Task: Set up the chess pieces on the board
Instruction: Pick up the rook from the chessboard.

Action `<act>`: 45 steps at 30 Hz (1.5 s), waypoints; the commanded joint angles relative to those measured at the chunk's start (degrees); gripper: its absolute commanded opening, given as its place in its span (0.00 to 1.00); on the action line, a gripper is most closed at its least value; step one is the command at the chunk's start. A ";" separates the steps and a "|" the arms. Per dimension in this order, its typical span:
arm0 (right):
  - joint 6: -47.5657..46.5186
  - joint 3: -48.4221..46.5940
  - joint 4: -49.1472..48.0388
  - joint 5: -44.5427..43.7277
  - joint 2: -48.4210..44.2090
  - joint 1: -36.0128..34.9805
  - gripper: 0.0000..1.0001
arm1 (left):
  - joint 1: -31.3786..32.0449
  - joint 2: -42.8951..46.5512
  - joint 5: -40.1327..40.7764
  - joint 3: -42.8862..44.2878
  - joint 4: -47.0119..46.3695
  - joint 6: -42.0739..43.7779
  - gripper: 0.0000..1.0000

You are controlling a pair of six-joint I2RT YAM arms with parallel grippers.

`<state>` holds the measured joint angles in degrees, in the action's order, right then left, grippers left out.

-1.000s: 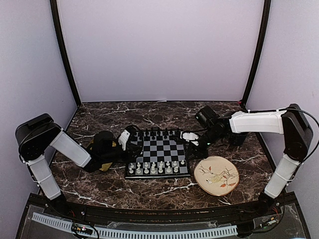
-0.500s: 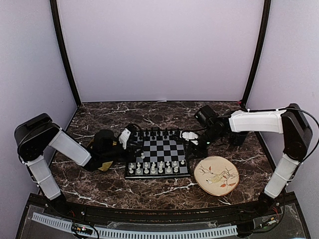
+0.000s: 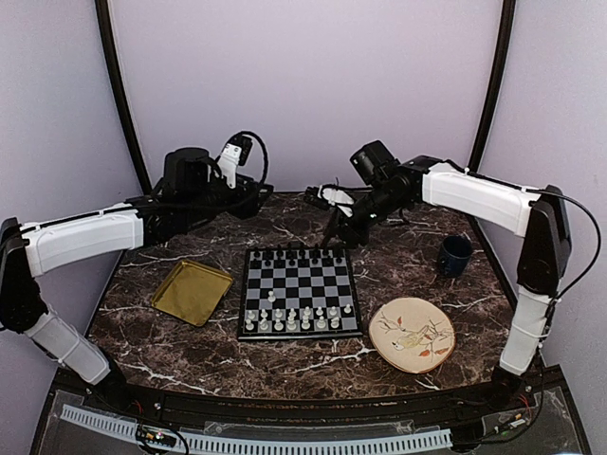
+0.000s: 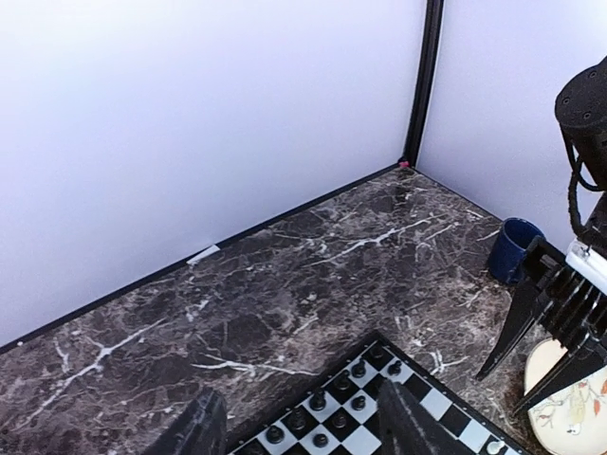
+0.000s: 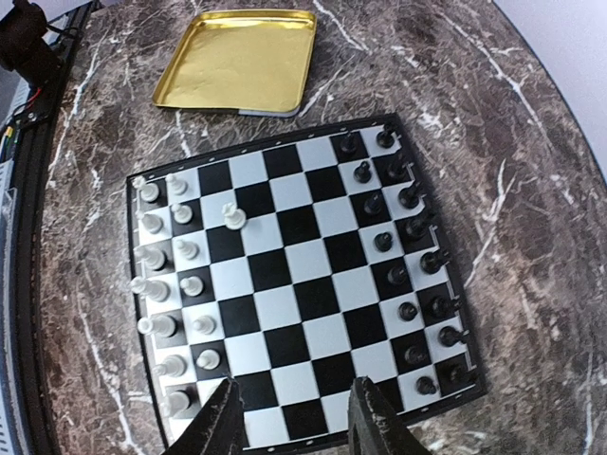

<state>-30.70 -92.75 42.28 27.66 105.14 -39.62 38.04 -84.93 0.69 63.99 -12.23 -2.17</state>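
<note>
Fingers (image 4: 199,431) of my left gripper (image 4: 299,431) stand spread with nothing between them; below them I see only the far edge of the board and bare dark marble tabletop (image 4: 285,284). My right gripper (image 5: 294,422) is spread and empty too, hanging high over the board. Both arms are raised above the far half of the table.

The square black-and-grey chequered chessboard (image 3: 299,284) lies flat in the middle of the table. A square gold metal tray (image 3: 193,291) lies near it on the left, apart from it, and a round cream plate with a leaf pattern (image 3: 412,334) sits just beside its near right corner; I cannot tell whether they touch. The tiny white plastic chessmen (image 3: 294,320) stand upright along the two rows nearest the arm bases. One lone white piece (image 3: 271,297) stands ahead of them on the third row, toward the left. The tiny black chessmen (image 3: 299,254) stand along the two far rows. A dark blue mug (image 3: 455,255) stands well to the right of the board
</note>
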 commanded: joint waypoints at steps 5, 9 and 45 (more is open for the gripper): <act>11.50 -10.15 -7.20 -2.98 6.56 0.82 1.00 | -11.57 4.17 -0.48 -3.57 8.01 -7.16 0.80; 8.83 -18.78 -0.76 0.60 14.41 -1.05 0.95 | -17.28 6.00 -4.31 -4.70 9.58 -9.47 0.82; 6.01 -31.31 5.45 -7.91 34.44 -14.48 0.39 | -18.80 8.86 -5.64 -4.66 11.87 -9.06 0.75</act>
<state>-25.17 -122.17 47.20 18.50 138.12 -53.32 19.40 -76.05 -4.10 59.40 -0.58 -10.96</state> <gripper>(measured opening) 0.401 0.752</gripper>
